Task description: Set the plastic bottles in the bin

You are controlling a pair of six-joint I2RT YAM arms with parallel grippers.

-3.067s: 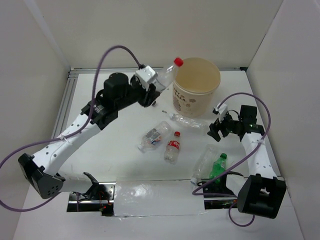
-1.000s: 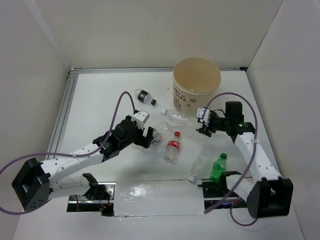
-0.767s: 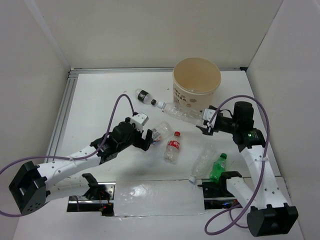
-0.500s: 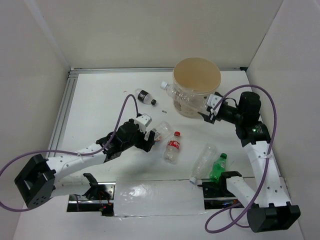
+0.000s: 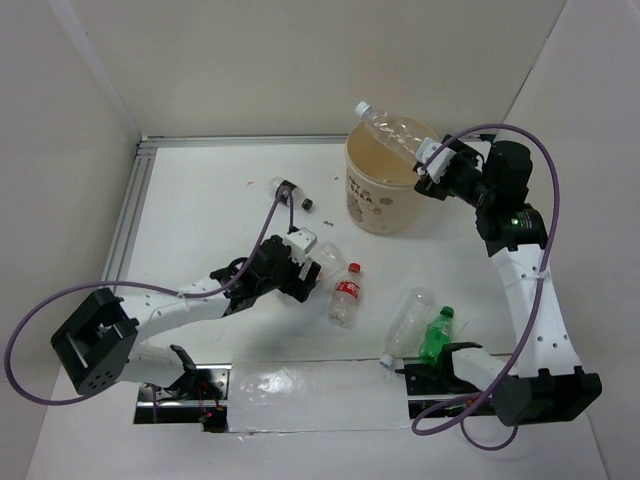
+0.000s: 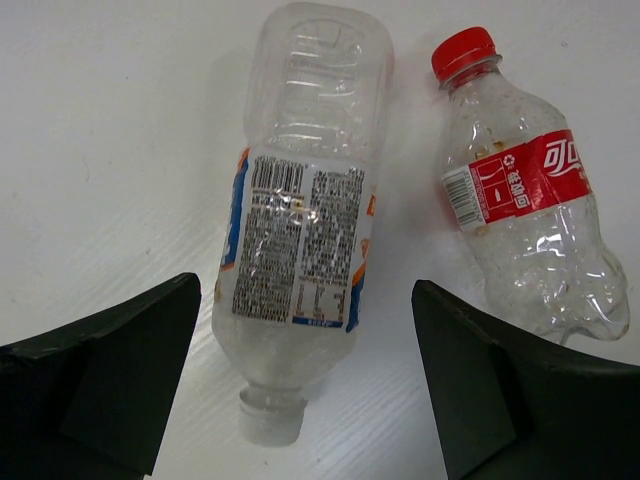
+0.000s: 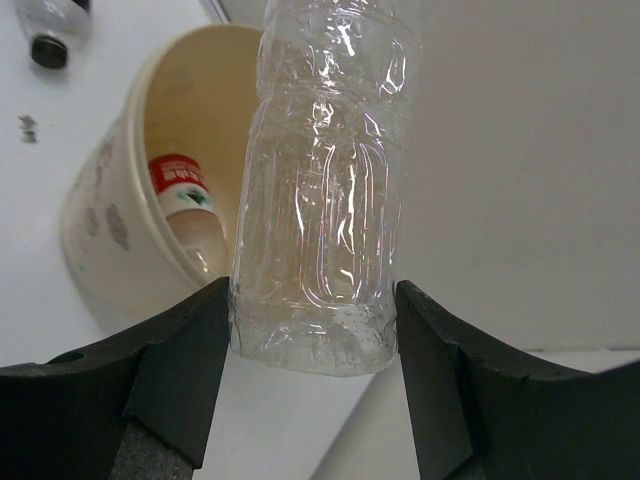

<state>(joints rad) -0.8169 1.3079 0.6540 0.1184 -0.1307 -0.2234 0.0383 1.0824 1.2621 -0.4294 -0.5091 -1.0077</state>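
Observation:
My right gripper [image 5: 432, 165] [image 7: 314, 300] is shut on the base of a clear plastic bottle [image 5: 395, 128] [image 7: 330, 170], held tilted above the beige bin [image 5: 375, 208] [image 7: 95, 235]. A red-labelled bottle [image 7: 185, 205] lies inside the bin. My left gripper [image 5: 305, 265] [image 6: 305, 290] stands open low over the table, its jaws either side of a clear bottle with a blue and orange label [image 6: 305, 210], not touching it. Right beside it lies a red-capped cola bottle [image 5: 345, 295] [image 6: 520, 200].
A clear bottle [image 5: 408, 320] and a green bottle [image 5: 435, 335] lie side by side near the right arm's base. A small dark-capped bottle [image 5: 288, 193] [image 7: 50, 22] lies left of the bin. White walls close in the table on three sides.
My right arm has lifted the clear bottle from the table beside the bin up over its rim. My left gripper has come down closer to the labelled bottle, still open.

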